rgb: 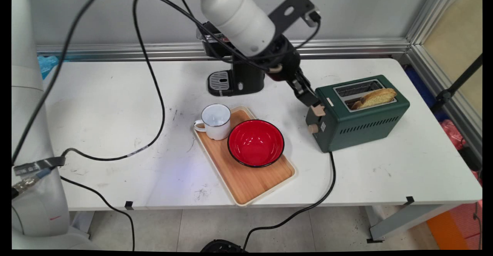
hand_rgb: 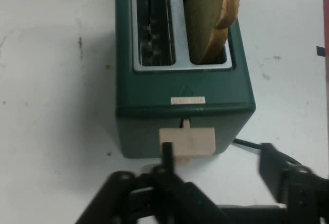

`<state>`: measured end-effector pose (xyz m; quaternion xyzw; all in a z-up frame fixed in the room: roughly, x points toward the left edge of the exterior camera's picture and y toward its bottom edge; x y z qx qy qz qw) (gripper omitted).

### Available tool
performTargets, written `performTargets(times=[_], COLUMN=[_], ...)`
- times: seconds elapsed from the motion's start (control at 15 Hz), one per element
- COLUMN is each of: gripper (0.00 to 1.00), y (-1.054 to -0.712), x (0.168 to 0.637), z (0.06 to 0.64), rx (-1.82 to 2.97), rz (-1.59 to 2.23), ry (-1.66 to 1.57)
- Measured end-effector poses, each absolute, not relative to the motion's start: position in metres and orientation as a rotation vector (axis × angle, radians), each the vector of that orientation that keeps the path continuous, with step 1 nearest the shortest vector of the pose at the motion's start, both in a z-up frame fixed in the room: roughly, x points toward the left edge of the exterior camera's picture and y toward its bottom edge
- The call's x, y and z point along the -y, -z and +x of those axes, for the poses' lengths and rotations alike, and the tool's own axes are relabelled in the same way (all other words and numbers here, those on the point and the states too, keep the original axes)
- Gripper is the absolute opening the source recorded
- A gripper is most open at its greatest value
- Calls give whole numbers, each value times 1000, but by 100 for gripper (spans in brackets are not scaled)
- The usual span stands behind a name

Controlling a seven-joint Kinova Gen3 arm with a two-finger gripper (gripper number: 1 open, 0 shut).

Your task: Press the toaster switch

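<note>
At the dark green metal toaster's end, the black gripper has its fingers apart, one seemingly touching the beige plastic lever. A toasted bread slice stands raised in the slot; nearby sits a wooden tray on the tabletop.

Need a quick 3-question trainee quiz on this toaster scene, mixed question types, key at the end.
1. True or false: both slots of the toaster hold a slice of bread.
2. What stands on the wooden tray? A) a white mug and a red bowl; B) the toaster; C) the coffee machine.
3. Fill in: the open pincer is at the toaster's front end, one finger right at its beige ____.

Key: 1 false, only one slot holds a slice and the other is empty. 2 A. 3 lever.
</note>
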<state>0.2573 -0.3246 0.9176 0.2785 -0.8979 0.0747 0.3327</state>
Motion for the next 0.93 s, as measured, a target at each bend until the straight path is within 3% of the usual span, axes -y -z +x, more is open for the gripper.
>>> performTargets(times=[0.93], gripper=[0], y=[-878], x=[345], z=[227], rx=[2395], rz=[747], ry=[-219])
